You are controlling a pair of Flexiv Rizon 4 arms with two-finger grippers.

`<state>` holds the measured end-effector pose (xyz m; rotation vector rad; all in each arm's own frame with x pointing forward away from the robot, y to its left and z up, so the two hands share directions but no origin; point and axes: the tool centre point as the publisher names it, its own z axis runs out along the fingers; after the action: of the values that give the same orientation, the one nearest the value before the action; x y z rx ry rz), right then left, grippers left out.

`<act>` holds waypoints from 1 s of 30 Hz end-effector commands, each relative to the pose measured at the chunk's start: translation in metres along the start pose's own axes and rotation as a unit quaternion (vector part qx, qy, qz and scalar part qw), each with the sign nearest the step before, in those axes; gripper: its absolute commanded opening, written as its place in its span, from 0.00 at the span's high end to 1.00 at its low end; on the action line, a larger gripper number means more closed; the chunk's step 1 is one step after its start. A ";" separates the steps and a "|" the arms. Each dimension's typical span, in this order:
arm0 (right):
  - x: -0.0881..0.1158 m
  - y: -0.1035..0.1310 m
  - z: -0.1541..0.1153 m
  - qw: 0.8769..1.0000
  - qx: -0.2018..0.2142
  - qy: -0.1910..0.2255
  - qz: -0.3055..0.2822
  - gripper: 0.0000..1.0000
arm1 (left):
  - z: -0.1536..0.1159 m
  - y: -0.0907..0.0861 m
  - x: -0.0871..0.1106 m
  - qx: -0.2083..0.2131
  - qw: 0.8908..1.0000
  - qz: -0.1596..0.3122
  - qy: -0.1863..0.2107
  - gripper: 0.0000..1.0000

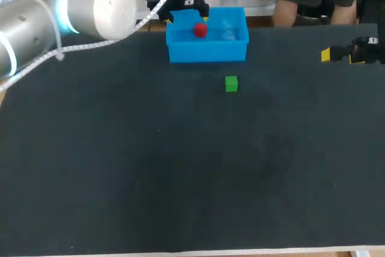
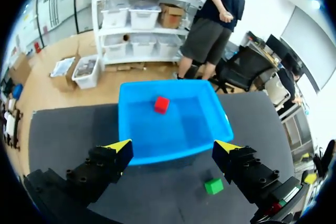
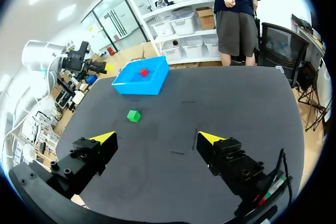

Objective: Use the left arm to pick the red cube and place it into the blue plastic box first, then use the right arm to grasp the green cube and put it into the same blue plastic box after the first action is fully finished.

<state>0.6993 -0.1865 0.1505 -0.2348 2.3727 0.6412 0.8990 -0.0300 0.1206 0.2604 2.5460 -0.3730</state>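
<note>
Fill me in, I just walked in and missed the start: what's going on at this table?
Two robot arms are sorting cubes into a blue box. The red cube already lies inside the box, and the left gripper hangs open and empty by the box. The green cube sits on the table just in front of the box, not yet picked up. The right gripper is open and empty, well away from the green cube, so the second step has not started.

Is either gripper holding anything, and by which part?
Nothing. Left gripper and right gripper are open and empty; red cube lies in the blue box.
</note>
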 end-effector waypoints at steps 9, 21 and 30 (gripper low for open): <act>0.000 0.000 0.001 1.000 0.001 0.000 0.000 0.00 | -0.049 0.016 0.075 0.046 0.996 0.076 -0.029 0.00; 0.000 0.000 0.001 1.000 0.001 0.000 0.000 0.00 | -0.059 0.023 0.104 0.100 0.983 0.154 -0.013 0.00; 0.000 0.000 0.001 1.000 0.001 0.000 0.000 0.00 | -0.067 0.029 0.124 0.150 0.963 0.225 -0.001 0.00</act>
<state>0.6993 -0.1865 0.1505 -0.2348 2.3727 0.6412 0.7760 0.0229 0.1015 0.8768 2.3529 -0.4545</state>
